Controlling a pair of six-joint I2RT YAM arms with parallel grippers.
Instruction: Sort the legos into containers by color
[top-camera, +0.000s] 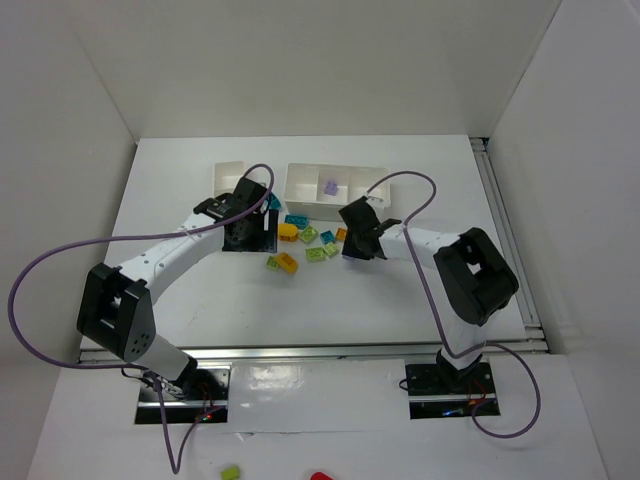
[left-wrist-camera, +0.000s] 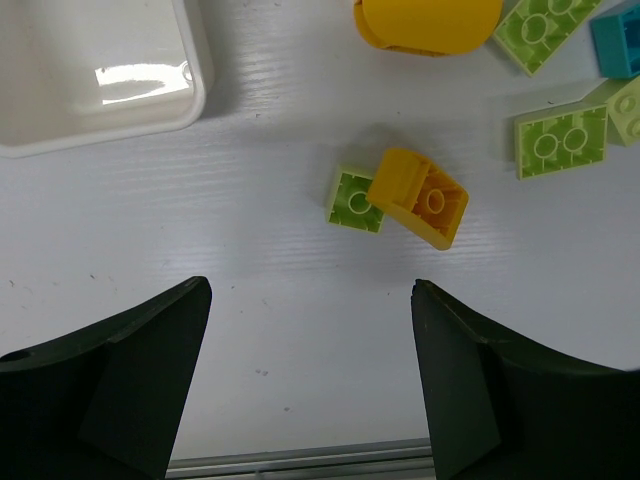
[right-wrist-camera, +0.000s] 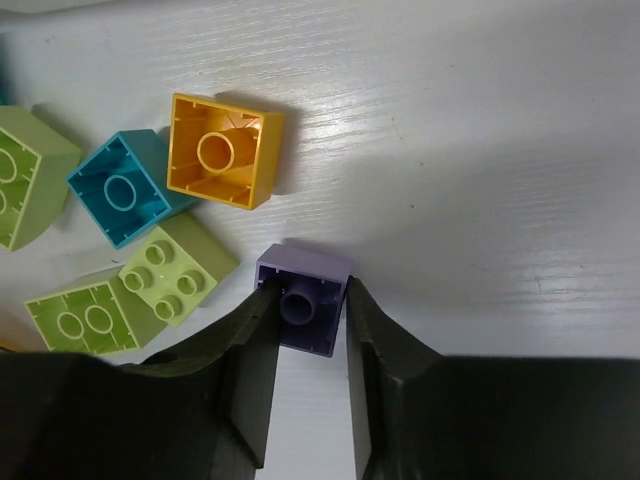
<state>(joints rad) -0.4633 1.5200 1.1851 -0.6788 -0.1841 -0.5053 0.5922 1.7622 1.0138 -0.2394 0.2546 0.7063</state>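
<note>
My right gripper (right-wrist-camera: 306, 312) is shut on a purple lego (right-wrist-camera: 310, 268) that lies upside down on the table, one finger against each side. Just beside it lie an orange lego (right-wrist-camera: 222, 150), a teal one (right-wrist-camera: 122, 190) and lime green ones (right-wrist-camera: 175, 270). From above, the right gripper (top-camera: 352, 246) is at the right end of the lego cluster (top-camera: 305, 240). My left gripper (left-wrist-camera: 312, 300) stands open over bare table, short of an orange lego (left-wrist-camera: 420, 197) leaning on a lime one (left-wrist-camera: 354, 198). Another purple lego (top-camera: 328, 186) lies in the long container (top-camera: 300, 195).
The small white container (top-camera: 226, 168) sits at the back left, its corner (left-wrist-camera: 190, 105) close to my left gripper. A rounded yellow piece (left-wrist-camera: 428, 22), more lime bricks (left-wrist-camera: 560, 140) and a teal one (left-wrist-camera: 618, 40) lie ahead of the left gripper. White walls enclose the table.
</note>
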